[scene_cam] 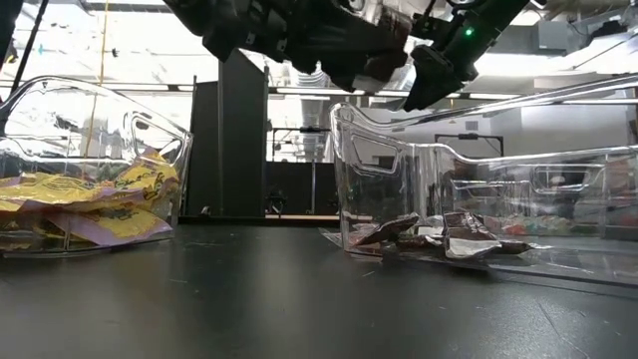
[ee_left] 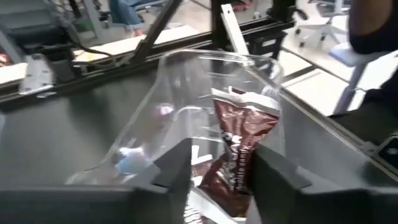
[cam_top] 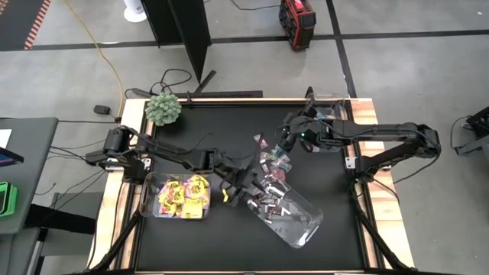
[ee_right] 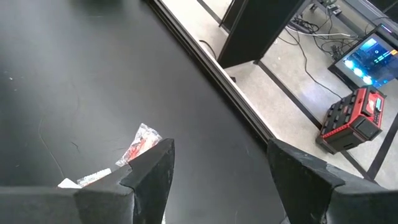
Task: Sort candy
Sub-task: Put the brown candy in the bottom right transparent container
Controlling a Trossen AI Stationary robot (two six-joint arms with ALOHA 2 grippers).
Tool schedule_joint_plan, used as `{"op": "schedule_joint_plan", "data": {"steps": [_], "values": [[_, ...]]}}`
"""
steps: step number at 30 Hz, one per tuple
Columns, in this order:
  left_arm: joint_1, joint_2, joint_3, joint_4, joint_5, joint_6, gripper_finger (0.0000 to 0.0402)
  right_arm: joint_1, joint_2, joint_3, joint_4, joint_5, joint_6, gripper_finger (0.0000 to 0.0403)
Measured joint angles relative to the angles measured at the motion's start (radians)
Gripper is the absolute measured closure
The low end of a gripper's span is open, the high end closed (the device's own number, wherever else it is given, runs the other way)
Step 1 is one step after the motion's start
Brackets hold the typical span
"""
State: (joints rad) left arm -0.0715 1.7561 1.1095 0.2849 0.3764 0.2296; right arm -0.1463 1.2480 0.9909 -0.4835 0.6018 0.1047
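My left gripper (ee_left: pixel 221 180) hovers over the far left end of a clear bin (ee_left: pixel 186 81) that lies slanted across the table's near middle (cam_top: pixel 286 210) and holds dark brown mini bars (scene_cam: pixel 439 234). Its fingers stand apart, and a brown bar (ee_left: pixel 239 140) stands upright in the gap over the bin. My right gripper (ee_right: pixel 217 174) is open above the table's middle (cam_top: pixel 284 141), with nothing between its fingers. Below it lie loose candies (ee_right: pixel 140 144). Teal-and-pink candies (cam_top: pixel 271 159) lie between the two grippers. My left gripper has the brown bar's lower half (ee_left: pixel 227 177) in the gap between its two fingers, which slant down toward the bin. I cannot tell whether the fingers touch the wrapper. The bar stands upright, its crimped top end (ee_left: pixel 245 99) above the fingertips.
A clear bin of yellow packets (cam_top: pixel 182 196) sits at the near left, also in the low view (scene_cam: pixel 90 199). A third clear bin (cam_top: pixel 328 107) stands at the far right. A fuzzy green ball plant (cam_top: pixel 163 108) sits at the far left corner.
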Motion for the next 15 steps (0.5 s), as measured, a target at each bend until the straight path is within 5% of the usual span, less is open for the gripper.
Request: {"op": "schedule_joint_plan", "data": {"steps": [8,15], "values": [[-0.011,0.014,0.0,0.069,0.067,-0.068,0.0137,0.0,0.0,0.0,0.0,0.0,0.001,0.0129],[-0.025,0.116,0.024,0.133,-0.011,-0.152,0.0105,0.0,0.0,0.0,0.006,0.0,0.002,0.0129]]}}
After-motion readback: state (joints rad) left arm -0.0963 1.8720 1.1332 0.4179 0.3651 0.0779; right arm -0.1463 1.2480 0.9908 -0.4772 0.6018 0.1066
